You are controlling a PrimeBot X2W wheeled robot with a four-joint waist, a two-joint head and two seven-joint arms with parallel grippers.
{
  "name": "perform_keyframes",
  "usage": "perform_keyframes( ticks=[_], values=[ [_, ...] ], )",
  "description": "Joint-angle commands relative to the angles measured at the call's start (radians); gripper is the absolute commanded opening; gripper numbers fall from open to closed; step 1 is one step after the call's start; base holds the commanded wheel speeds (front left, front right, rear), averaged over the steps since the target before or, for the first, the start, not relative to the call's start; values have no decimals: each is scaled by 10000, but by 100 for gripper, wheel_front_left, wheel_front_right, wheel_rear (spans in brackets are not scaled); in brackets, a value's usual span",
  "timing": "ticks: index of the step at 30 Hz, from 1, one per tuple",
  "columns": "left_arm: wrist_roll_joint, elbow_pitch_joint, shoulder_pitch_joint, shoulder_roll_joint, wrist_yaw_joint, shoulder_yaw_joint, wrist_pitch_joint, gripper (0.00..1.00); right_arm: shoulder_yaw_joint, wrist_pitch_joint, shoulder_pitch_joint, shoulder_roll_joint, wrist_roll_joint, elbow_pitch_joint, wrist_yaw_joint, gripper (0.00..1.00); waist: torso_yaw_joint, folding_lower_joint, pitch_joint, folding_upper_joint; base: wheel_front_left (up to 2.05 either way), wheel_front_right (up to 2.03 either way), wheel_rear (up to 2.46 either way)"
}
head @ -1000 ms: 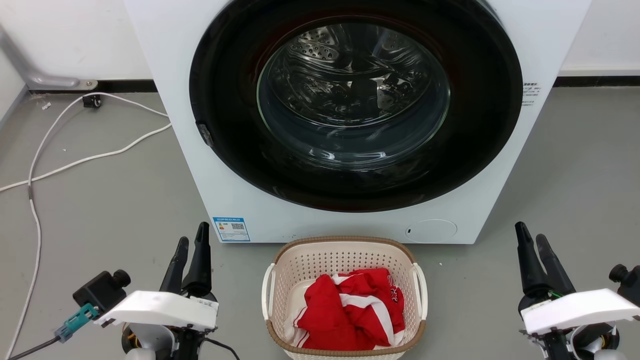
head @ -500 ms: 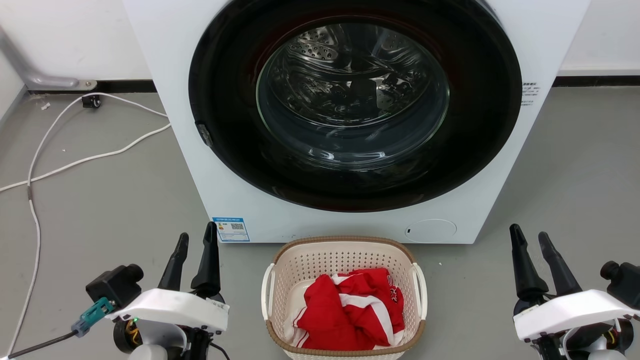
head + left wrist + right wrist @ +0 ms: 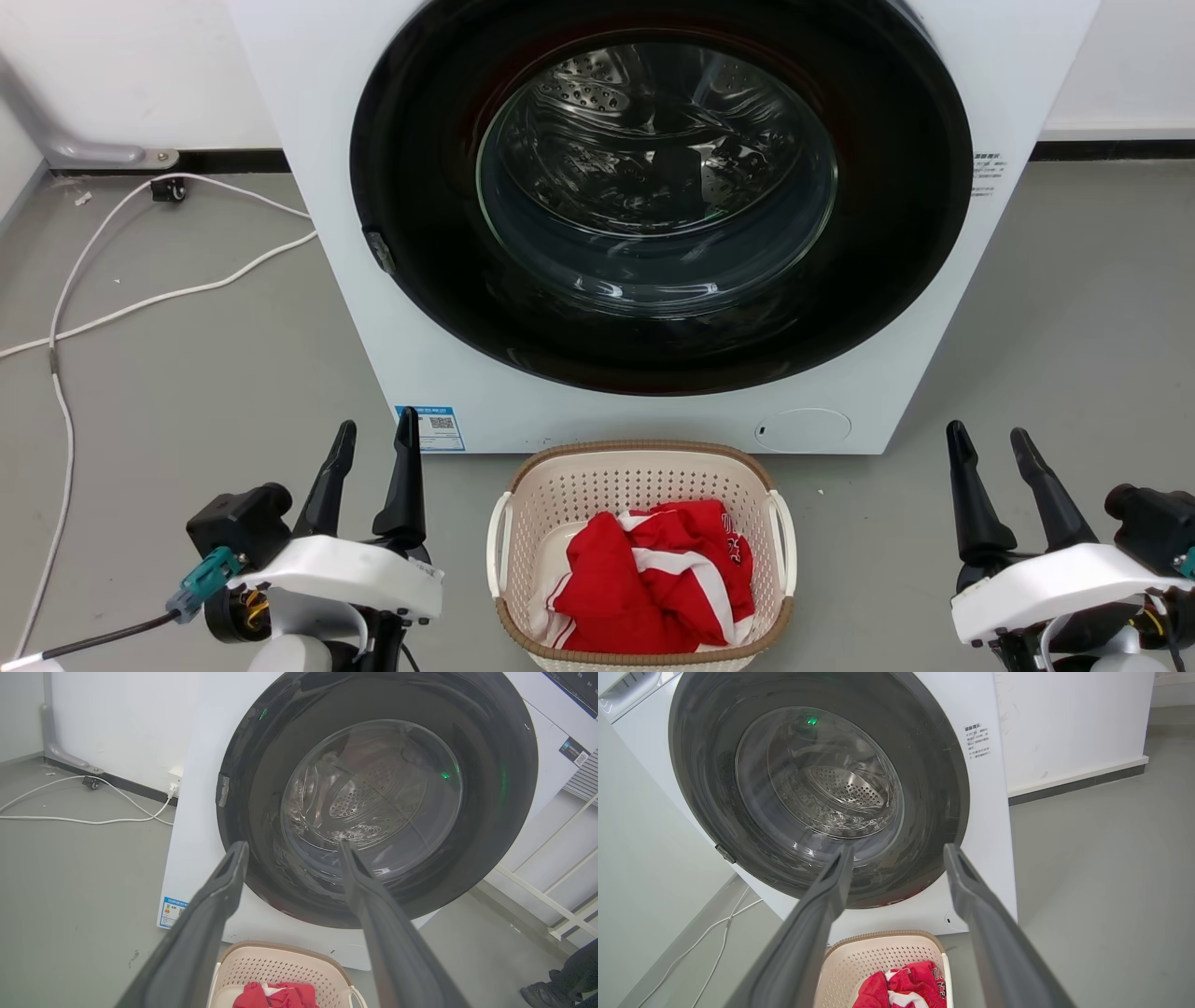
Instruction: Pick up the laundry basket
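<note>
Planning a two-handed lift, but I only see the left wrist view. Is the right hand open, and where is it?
Observer: The right hand is open, on the right of the laundry basket, apart from it.
Operator: And the left hand versus the left handle?
Observer: The left hand, open, is left of the left handle, not touching it.
Operator: The load?
Observer: A red and white garment lies inside, none over the rim.

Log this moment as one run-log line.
left gripper: open, left of laundry basket | right gripper: open, right of it | laundry basket: on floor, holds red garment, ungrasped
</note>
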Motion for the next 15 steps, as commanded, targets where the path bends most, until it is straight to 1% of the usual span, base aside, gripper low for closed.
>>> perform_keyframes(
  ticks=[1, 6, 15],
  values=[
    [317, -58, -170, 19, 43, -6, -118, 100, -6, -45, 72, 27, -364, -167, 0, 100, -6, 0, -4, -1, 0, 0, 0],
    [639, -60, -184, 3, 68, -24, -213, 100, -3, -45, 85, 33, -594, -208, 0, 100, -26, 0, -8, -1, 0, 0, 0],
    [1386, -109, -215, -26, 170, -96, -402, 100, -67, -84, 228, 46, -1335, -363, 0, 100, -53, 0, 1, -1, 0, 0, 0]
  ],
)
